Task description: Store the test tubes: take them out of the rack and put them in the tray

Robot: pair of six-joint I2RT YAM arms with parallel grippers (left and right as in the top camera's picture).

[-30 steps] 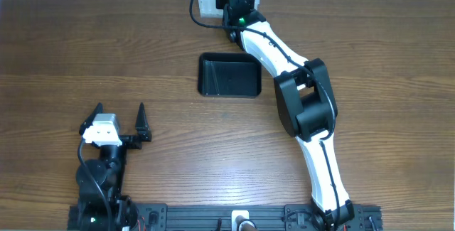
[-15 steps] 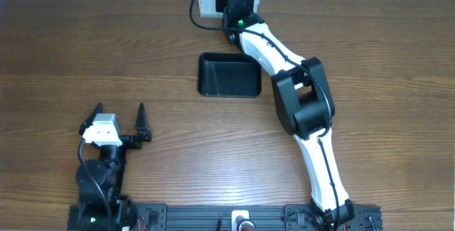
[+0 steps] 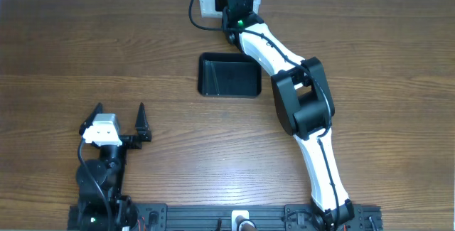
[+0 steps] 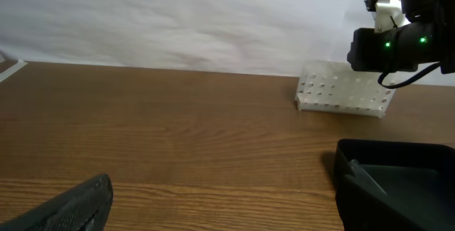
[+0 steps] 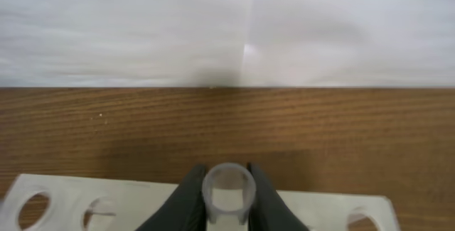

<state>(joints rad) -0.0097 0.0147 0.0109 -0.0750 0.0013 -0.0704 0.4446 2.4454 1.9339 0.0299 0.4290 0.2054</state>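
Nearest the arm bases, the left gripper [image 3: 119, 108] sits low over the table [image 3: 370, 60] at the left side, its two dark fingers spread wide apart with nothing between them; one of those fingers [image 4: 71, 204] shows as a dark shape at the lower edge of the left wrist view. Farther up the table, near the middle, lies the black tray [image 3: 201, 74], a shallow rectangular dish with its long side across the table. From the left wrist view the tray [image 4: 398, 181] stands in front of the rack and well apart from it. Beyond the tray, at the far edge of the table, stands the white rack [image 4: 345, 92], a low block with rows of small holes in its side. The right arm reaches across over it, and the rack [image 3: 206, 0] shows partly from under the wrist. The right gripper [image 5: 226, 181] is clamped on a clear test tube [image 5: 228, 204], one finger on each side, right above the rack [image 5: 71, 202]. The tube seems upright, though whether its lower end sits in a hole cannot be told. Behind the rack rises a white backdrop [image 4: 178, 18].
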